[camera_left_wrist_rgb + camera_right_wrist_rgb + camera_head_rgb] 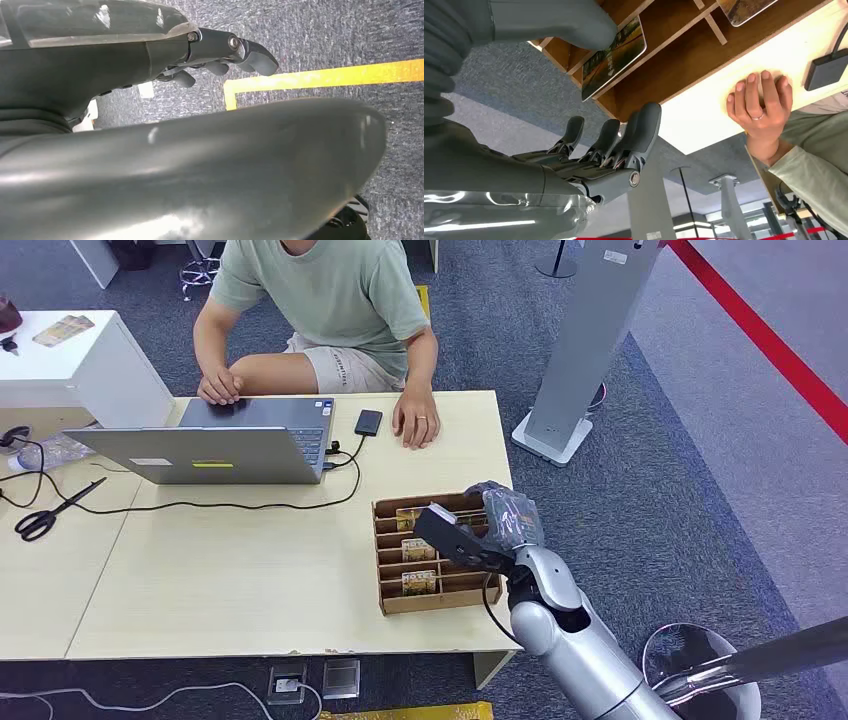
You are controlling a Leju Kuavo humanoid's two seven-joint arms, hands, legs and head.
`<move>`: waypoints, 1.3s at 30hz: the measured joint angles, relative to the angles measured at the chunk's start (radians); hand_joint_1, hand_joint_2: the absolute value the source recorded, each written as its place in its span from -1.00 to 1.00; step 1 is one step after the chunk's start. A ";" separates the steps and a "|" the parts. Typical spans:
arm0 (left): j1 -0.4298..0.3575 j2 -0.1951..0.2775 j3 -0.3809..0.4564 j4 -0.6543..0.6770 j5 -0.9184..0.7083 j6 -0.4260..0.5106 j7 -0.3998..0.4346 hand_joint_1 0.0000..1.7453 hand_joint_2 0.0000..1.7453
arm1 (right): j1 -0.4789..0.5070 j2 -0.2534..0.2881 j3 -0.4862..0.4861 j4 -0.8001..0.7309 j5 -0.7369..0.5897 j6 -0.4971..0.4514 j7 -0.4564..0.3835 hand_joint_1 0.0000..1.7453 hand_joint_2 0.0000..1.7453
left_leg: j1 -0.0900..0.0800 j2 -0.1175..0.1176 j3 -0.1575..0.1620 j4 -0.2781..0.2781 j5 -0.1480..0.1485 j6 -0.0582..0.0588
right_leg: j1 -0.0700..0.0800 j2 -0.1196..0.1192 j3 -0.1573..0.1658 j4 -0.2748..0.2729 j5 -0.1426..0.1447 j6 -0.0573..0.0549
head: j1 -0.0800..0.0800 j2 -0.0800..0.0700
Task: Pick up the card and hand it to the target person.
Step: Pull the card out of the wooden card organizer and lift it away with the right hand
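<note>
Head view. Nearest: silver right arm rising from below, smooth metal shells, ending in the right hand (pixel 497 518) poised over the far right corner of the card rack (pixel 437 602). Fingers apart, nothing gripped. Rack of brown slotted board, set near the table (pixel 250 580) edge on the robot's side, probably so cards stand upright and can be reached from above. 3 cards visible in the slots, the middle card (pixel 418 550) glossy and printed in yellow-green. Pale wood-look tabletop, matte. Across it sits a person (pixel 320 310) in a soft green shirt, one hand (pixel 416 422) flat on the table beside a small black device (pixel 368 421), likely the one to receive the card. Grey laptop (pixel 215 445) with trailing black cable; black scissors (pixel 45 517) well to the left.

Left wrist view. Nearest: broad dark curved body part, glossy. Beyond it the left hand (pixel 220 55), hanging over grey carpet and a yellow floor line (pixel 320 77), fingers loosely curled, holding nothing, idle by the look of it.

Right wrist view. Nearest: ribbed grey cover and thick grey thumb (pixel 554 20); darker fingers (pixel 624 145) extended and spread, clear of any card. Thumb tip lies just beside a glossy card (pixel 616 57) leaning in its wooden slot. Grasp judged not yet made.
</note>
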 joint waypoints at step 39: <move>0.001 0.000 0.000 0.000 0.002 0.001 -0.019 -1.00 -1.00 | 0.027 -0.014 0.003 -0.111 0.061 -0.087 -0.036 0.76 1.00 | 0.000 0.000 0.000 0.000 0.000 0.000 | 0.000 0.000 0.000 0.000 0.000 0.000 | 0.000 0.000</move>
